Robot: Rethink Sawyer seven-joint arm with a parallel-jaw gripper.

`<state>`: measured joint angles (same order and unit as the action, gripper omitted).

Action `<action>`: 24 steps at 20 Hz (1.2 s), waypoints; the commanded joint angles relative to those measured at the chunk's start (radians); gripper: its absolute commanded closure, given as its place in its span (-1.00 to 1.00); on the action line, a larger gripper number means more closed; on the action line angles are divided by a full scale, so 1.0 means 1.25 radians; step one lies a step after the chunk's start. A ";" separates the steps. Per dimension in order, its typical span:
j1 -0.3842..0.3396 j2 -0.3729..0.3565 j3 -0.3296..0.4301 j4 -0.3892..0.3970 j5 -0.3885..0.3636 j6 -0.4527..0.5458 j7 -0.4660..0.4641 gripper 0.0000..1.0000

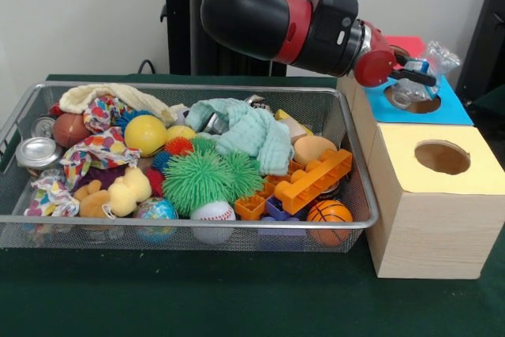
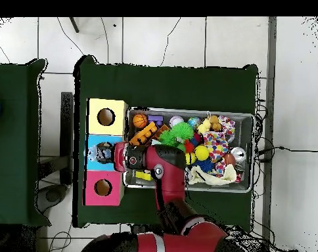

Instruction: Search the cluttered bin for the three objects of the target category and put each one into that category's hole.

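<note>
My gripper (image 1: pixel 416 76) is over the blue panel (image 1: pixel 456 110) of the pale wooden box, right of the wire-mesh bin (image 1: pixel 197 223). It is shut on a small see-through water bottle (image 1: pixel 432 59) with a blue-and-white label. The bottle is held tilted just above the round hole (image 1: pixel 418 101) in the blue panel. In the overhead view the gripper (image 2: pixel 109 155) and bottle (image 2: pixel 99 155) cover the hole in the blue panel (image 2: pixel 92 143), left of the bin (image 2: pixel 188 110). No other see-through bottle shows plainly among the clutter.
The yellow-panel hole (image 1: pixel 442 157) is nearer the camera and the red panel (image 1: pixel 409 43) lies behind the gripper. The bin holds silver cans (image 1: pixel 37 152), balls, green spiky toys (image 1: pixel 201 179), orange bricks (image 1: pixel 316 181), cloths and a teal knit (image 1: pixel 252 132).
</note>
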<state>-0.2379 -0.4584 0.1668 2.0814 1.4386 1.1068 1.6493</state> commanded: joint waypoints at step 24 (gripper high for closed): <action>-0.084 -0.022 0.063 -0.011 -0.105 0.032 0.002 -1.00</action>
<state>-0.3063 -0.4839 0.1761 2.0815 1.3487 1.1095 1.6493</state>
